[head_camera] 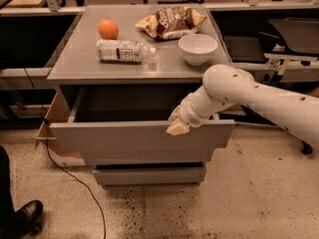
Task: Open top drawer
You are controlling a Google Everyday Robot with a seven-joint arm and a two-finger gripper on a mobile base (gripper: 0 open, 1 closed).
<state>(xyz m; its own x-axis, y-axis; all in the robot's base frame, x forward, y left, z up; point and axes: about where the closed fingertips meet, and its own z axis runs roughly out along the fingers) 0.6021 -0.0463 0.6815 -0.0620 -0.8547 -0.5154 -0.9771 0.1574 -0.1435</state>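
The robot's tool (pixel 178 127) rests on the upper edge of the top drawer (pixel 134 141), right of the front panel's middle; its jaws are open. The wide grey drawer stands well out from under the bench (pixel 75 66), its plain handleless front forward of the lower drawer front (pixel 149 176) and its grey box interior exposed. On the bench sit an orange (pixel 108 29), a plastic bottle (pixel 122 50) on its side, a white bowl (pixel 198 48) and a chip bag (pixel 169 21).
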